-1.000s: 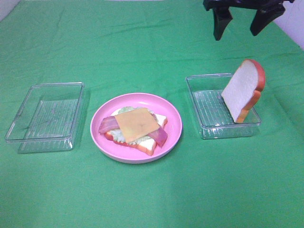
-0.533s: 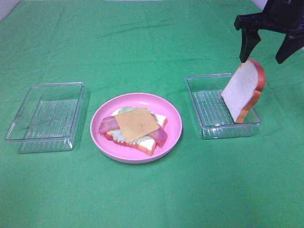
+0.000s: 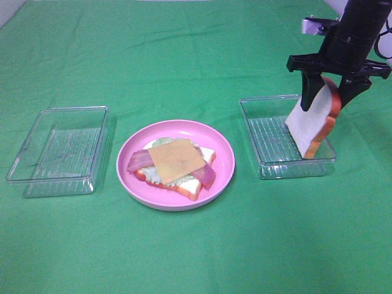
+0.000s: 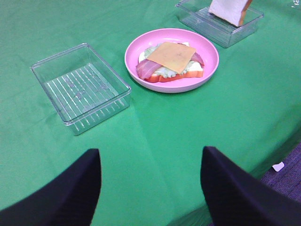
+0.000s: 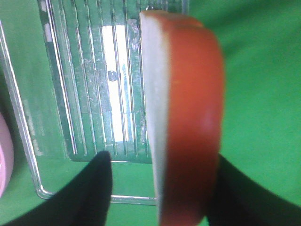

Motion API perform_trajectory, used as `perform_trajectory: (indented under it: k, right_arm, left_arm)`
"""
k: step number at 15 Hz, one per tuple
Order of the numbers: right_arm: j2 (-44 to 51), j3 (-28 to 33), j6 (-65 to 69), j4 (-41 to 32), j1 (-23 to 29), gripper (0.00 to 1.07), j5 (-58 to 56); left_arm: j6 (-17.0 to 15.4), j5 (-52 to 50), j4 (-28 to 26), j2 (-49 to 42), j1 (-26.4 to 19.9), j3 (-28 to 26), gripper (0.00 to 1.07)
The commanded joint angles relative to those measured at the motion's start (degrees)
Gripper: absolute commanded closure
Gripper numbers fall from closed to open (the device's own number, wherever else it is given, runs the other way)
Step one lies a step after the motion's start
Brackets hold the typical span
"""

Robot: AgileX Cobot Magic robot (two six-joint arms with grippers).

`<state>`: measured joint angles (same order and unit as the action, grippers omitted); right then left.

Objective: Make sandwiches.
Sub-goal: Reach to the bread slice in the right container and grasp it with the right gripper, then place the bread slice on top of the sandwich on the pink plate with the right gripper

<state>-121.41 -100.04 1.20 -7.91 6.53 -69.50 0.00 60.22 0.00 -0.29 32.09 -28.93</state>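
The open sandwich lies on a round pink plate: white bread, lettuce, bacon strips and a square of cheese on top. It also shows in the left wrist view. A second bread slice leans upright against the far right wall of the right clear tray. My right gripper is open, one finger on each side of the slice's top edge. In the right wrist view the slice's orange crust stands between the fingers of the right gripper. My left gripper is open and empty above the cloth.
An empty clear tray stands left of the plate and shows in the left wrist view. Green cloth covers the table. The table's edge and the floor show near the left gripper.
My right gripper has come down from the back of the table and moved right, and its fingers now straddle the top of the leaning bread slice. The slice and the sandwich have not moved.
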Motion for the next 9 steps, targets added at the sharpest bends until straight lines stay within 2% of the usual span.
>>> perform_trajectory:
  k: [1, 3, 4, 9]
  right_arm:
    - [0.0, 0.3, 0.2, 0.9, -0.2, 0.85, -0.7]
    - [0.3, 0.3, 0.2, 1.2, -0.2, 1.03, -0.9]
    - [0.5, 0.3, 0.2, 1.2, -0.2, 1.07, -1.0]
    - [6.3, 0.3, -0.2, -0.7, -0.2, 1.07, -1.3]
  left_arm:
    - [0.0, -0.4, -0.6, -1.2, 0.1, 0.3, 0.46]
    - [0.0, -0.4, -0.6, -1.2, 0.1, 0.3, 0.46]
    - [0.0, -0.4, -0.6, -1.2, 0.1, 0.3, 0.46]
    - [0.0, -0.4, -0.6, -1.2, 0.1, 0.3, 0.46]
